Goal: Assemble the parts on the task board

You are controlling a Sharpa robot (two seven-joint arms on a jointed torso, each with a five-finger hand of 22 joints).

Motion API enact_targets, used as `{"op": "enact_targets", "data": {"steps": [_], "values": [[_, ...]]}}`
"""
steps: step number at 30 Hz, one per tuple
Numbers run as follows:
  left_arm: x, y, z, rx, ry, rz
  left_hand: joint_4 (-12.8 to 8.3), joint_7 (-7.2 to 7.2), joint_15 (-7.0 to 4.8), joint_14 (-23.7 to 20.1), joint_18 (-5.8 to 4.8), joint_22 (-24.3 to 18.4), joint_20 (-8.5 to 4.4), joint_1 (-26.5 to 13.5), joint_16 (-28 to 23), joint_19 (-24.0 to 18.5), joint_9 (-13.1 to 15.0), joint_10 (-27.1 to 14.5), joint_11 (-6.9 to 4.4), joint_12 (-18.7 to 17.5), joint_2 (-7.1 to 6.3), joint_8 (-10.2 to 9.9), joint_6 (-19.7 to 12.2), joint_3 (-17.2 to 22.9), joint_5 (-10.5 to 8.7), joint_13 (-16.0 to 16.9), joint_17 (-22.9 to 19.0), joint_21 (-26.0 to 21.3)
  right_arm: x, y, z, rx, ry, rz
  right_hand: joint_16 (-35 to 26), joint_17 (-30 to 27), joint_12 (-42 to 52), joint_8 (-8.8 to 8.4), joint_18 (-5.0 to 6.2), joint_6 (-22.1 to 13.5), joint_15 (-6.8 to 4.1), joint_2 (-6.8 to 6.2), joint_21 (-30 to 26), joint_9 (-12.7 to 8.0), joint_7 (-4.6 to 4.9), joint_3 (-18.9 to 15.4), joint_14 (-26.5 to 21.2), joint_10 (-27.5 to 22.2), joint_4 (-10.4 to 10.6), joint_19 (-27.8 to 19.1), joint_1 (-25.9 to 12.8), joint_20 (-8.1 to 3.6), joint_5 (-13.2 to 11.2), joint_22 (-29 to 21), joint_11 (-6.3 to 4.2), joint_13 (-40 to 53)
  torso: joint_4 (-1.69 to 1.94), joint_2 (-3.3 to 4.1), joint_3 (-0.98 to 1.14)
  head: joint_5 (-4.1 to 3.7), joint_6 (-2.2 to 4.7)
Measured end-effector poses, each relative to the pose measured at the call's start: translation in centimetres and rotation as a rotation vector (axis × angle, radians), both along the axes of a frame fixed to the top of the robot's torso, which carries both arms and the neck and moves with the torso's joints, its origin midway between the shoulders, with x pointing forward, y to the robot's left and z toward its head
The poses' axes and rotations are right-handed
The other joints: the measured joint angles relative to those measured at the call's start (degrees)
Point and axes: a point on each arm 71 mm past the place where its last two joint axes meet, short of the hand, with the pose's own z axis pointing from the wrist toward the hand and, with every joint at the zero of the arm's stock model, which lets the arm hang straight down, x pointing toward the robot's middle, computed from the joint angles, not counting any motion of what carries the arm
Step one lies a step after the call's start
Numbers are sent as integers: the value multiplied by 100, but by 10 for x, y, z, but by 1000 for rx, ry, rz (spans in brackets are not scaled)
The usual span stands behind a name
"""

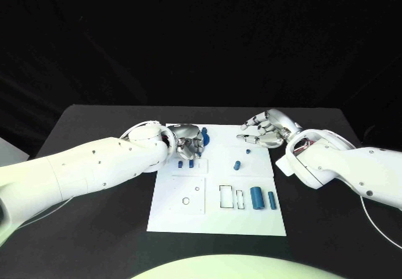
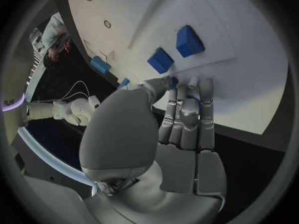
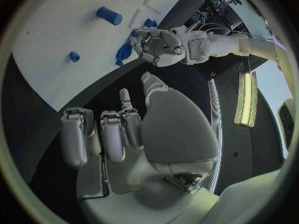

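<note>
The white task board [image 1: 218,218] lies in the middle of the table. My left hand [image 1: 189,143] hovers over its far left part, fingers drawn together against the thumb, pinching a small blue part [image 2: 173,80]; that part juts from the hand [image 3: 123,54]. Two blue blocks [image 1: 186,164] stand in the board just in front of this hand, also seen as blocks [image 2: 161,60]. My right hand [image 1: 266,131] hangs over the board's far right corner, fingers loosely bent and apart, holding nothing. A short blue piece [image 1: 237,165] sits mid-board.
Two blue cylinders [image 1: 263,199] lie near the board's right edge beside outlined slots [image 1: 226,196]. A small blue peg [image 1: 248,153] stands near the right hand. Black table [image 1: 92,232] surrounds the board on all sides.
</note>
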Motion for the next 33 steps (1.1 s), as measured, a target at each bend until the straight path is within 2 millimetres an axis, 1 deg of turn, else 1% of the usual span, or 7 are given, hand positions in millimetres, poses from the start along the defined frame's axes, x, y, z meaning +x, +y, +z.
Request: {"op": "enact_targets", "data": {"steps": [2,16,19,22,25,28,33], "values": [[0,0,0,-2,1,-1,-6,0,0,0,0,10,0,0,0,0,0,20,-19,0,0,-27,0,6,0,-19,0,27,0,0,0,0,0,0,0,0,0,0,0,0,0,0,0,0,0,0,0,0,0,0,0,0,0,0,0,0,0,1,0,-1,2],[0,-1,-1,-9,8,-1,-92,0,-21,62,0,88,-20,-45,89,-21,-10,103,-19,-72,45,-81,41,92,0,-80,94,113,0,0,0,0,0,0,0,4,0,0,0,0,0,0,0,0,0,0,0,0,0,0,0,0,0,-1,0,-1,-2,1,0,-10,-5],[0,-1,-1,-11,9,0,-165,2,-42,147,0,184,-26,-76,160,-15,-11,208,-40,-116,75,-81,146,165,0,-118,172,218,0,0,0,0,0,1,0,4,0,0,0,0,0,0,0,0,0,0,0,0,0,0,0,0,0,-1,0,-1,-2,1,0,-12,-3],[0,-1,-1,-12,11,0,-253,-13,-85,276,0,326,-94,-96,242,57,0,404,-75,-190,145,-104,314,252,0,-153,292,351,0,0,0,0,0,1,0,3,0,0,0,0,0,0,0,0,0,0,0,0,0,0,0,0,0,-1,0,-1,-2,1,0,-15,5],[1,-1,-1,-15,10,1,-357,-40,-124,409,1,515,-113,-99,310,203,19,586,-112,-281,177,-115,455,320,-3,-188,430,514,0,1,0,0,0,1,0,3,0,0,0,0,0,0,0,0,0,0,0,0,0,0,0,0,0,-1,0,-1,-2,1,0,-18,8],[1,0,-1,-17,10,3,-435,-55,-144,430,0,601,-131,-121,310,238,30,678,-142,-371,202,-170,525,369,-16,-210,450,600,0,1,0,0,0,1,0,3,0,0,0,0,0,0,0,0,0,0,0,0,0,0,0,0,0,3,0,-1,-2,-2,0,-19,12],[1,2,-2,-27,7,8,-514,-41,-143,471,0,677,-151,-126,310,258,46,746,-134,-465,236,-242,554,401,-32,-237,455,653,0,1,0,0,0,1,0,3,0,0,0,0,0,0,0,0,0,0,0,0,0,0,0,0,0,4,0,-1,-3,-2,-2,-26,21]]}}
